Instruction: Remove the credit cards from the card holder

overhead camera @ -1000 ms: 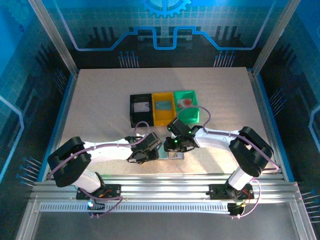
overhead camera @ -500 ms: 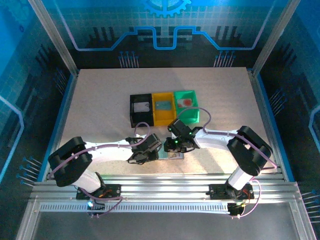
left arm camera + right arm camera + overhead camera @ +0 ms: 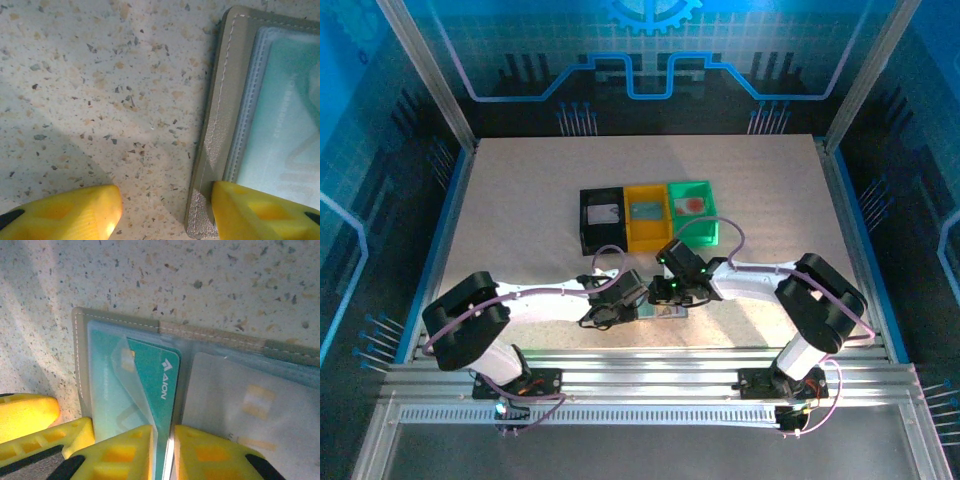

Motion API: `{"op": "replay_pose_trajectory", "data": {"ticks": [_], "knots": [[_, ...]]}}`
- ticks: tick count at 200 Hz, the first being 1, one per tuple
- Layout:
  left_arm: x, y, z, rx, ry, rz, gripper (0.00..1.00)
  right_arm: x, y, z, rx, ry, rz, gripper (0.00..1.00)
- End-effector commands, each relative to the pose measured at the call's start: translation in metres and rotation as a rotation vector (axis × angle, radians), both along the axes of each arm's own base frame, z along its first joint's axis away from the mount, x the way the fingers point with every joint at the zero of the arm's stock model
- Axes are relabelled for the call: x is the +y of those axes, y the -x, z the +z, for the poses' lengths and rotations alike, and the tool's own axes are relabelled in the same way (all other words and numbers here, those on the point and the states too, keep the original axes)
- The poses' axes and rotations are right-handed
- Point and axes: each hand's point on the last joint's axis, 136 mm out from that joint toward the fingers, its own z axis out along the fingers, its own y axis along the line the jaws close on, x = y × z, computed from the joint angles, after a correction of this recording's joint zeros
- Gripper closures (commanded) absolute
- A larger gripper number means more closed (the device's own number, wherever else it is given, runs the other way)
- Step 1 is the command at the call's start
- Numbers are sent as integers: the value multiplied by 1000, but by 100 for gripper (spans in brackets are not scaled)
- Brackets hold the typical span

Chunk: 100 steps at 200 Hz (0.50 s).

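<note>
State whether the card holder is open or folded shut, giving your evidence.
Open: the card holder lies spread flat, inside facing up, with a teal card showing in it.

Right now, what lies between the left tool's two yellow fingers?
Bare speckled tabletop, then the stitched edge of the flat grey card holder, in the left wrist view.

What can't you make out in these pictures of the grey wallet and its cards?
- Right wrist view: the right tool hides the lower part of the open grey stitched wallet. Whether it pinches the teal plastic card or the clear pocket edge is unclear.
- Left wrist view: the frame's right edge cuts that card off, and its print is blurred.
- Top view: the left tool and the right one cover the wallet. The pale card in the green plastic bin is too small to read.
</note>
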Motion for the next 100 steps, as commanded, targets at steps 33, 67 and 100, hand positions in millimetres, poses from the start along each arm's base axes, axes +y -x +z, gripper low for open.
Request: {"op": "replay_pose_trajectory", "data": {"ticks": [33, 67, 100], "knots": [[-14, 34, -59, 174, 60, -27, 45, 4, 0, 4, -13, -68, -2, 82], [-15, 34, -60, 175, 60, -28, 45, 5, 0, 8, -32, -89, 4, 83], [-15, 34, -60, 174, 62, -30, 45, 7, -1, 13, -51, -114, 8, 85]]}}
